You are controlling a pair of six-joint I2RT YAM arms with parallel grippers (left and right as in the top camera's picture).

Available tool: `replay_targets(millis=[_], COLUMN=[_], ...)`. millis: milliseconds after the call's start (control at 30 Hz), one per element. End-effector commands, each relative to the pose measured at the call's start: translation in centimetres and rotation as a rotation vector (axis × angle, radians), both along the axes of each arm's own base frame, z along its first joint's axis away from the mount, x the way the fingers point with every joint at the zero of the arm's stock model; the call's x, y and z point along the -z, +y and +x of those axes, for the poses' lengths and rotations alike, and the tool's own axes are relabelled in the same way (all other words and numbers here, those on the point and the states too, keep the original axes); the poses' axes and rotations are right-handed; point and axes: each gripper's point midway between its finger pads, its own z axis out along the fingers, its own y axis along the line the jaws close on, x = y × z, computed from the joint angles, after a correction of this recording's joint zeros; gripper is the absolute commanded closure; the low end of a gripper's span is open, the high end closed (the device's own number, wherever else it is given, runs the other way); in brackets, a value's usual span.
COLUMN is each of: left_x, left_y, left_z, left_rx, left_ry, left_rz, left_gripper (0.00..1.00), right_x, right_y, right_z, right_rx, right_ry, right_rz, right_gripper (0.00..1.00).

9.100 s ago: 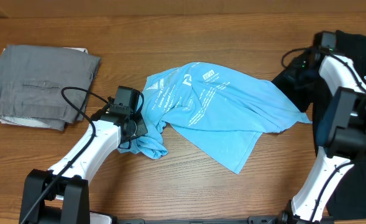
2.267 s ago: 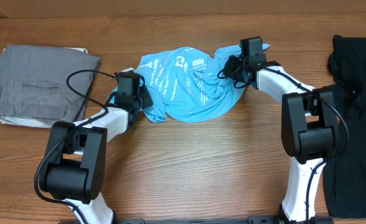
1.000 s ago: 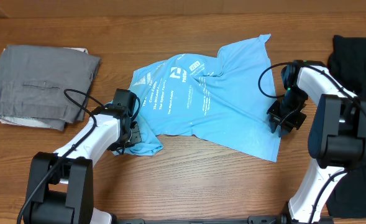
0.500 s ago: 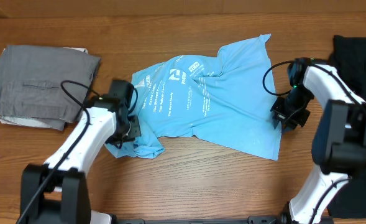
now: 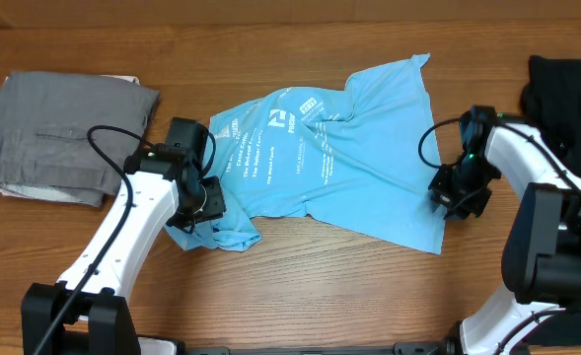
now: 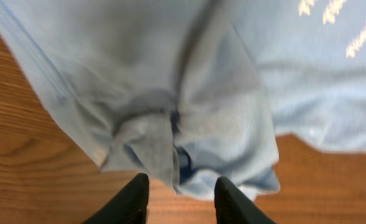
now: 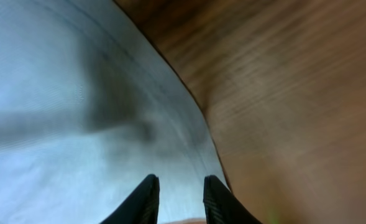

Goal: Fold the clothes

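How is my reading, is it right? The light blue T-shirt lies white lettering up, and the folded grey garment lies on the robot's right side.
Not quite: the overhead view shows the folded grey garment on the robot's left side. The light blue T-shirt does lie white lettering up.

White arms [image 5: 122, 232], black joints, seemingly black fingers [image 6: 133, 198].

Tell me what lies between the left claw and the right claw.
In the overhead view the light blue T-shirt fills the whole stretch, white lettering up, from the left claw at its bunched corner to the right claw at its right edge.
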Motion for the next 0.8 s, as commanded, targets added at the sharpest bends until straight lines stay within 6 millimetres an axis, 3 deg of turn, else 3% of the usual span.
replay_targets(millis=[0,133,300,500,767], left_x=[0.3,1.5,3.7,5.8,5.3], left_y=[1.5,1.1,-0.9,-1.0,0.1], left_z=[1.3,1.8,1.1,0.4,-0.5], left_rx=[-0.125,-0.143,-0.175,-0.182,-0.196], left_ry=[-0.038,-0.019,0.083,0.162,0.215], left_rz=[0.070,0.054,-0.050,-0.041,0.005], left_gripper=[0.60,0.59,0.57,0.57,0.56], right_x=[1.6,2.9,3.5,3.5,3.5], right_y=[1.6,3.2,3.2,3.2,3.1], right_z=[-0.9,-1.2,-1.4,-1.4,-1.4], right_rx=[-0.060,-0.127,-0.131,-0.131,-0.132], right_ry=[-0.020,-0.072,-0.080,-0.081,-0.081], right_rz=[0.103,0.203,0.202,0.202,0.198], right_gripper=[0.71,0.71,0.71,0.71,0.71])
